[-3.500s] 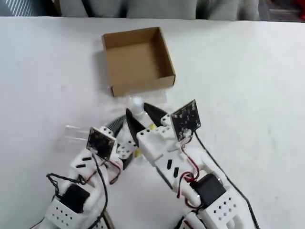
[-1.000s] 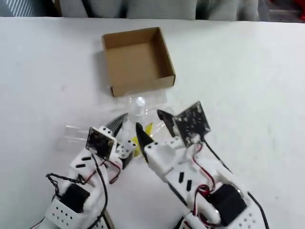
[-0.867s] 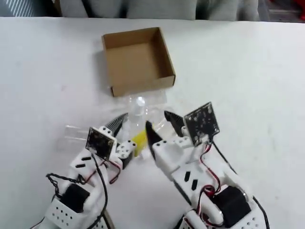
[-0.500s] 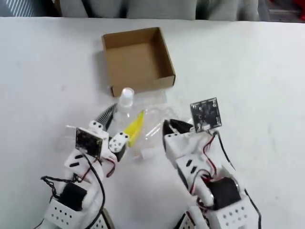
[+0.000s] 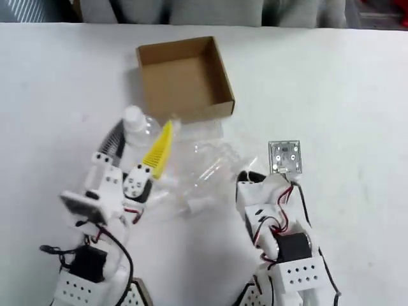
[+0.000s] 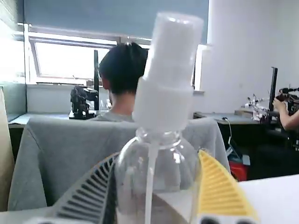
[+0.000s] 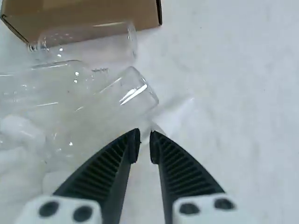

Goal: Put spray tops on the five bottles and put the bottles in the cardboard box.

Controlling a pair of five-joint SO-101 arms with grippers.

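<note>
Your left gripper (image 5: pixel 145 129) has risen and swung out to the left since the earlier frames, carrying a bottle (image 5: pixel 137 127) with it. Your right arm has drawn back toward its base. The left gripper's grey and yellow fingers are clamped on the bottle's clear body, one on each side. The bottle stands upright in the left wrist view with a white spray top (image 6: pixel 169 74) on its neck. From the high view it hangs just beside the box (image 5: pixel 191 113), off the box's near left corner, not over the opening.

Your right gripper (image 7: pixel 142 140) is low over the table (image 5: pixel 331 83), its black fingers all but closed, a thin gap between the tips and nothing in them. Just ahead of those tips lie the loose bottles (image 7: pixel 133 93), clear and on their sides, bunched between the right gripper and the box's front wall. A white part (image 5: pixel 201 204) lies on the table at the near edge of that bunch; you cannot tell from these views exactly what it is.
</note>
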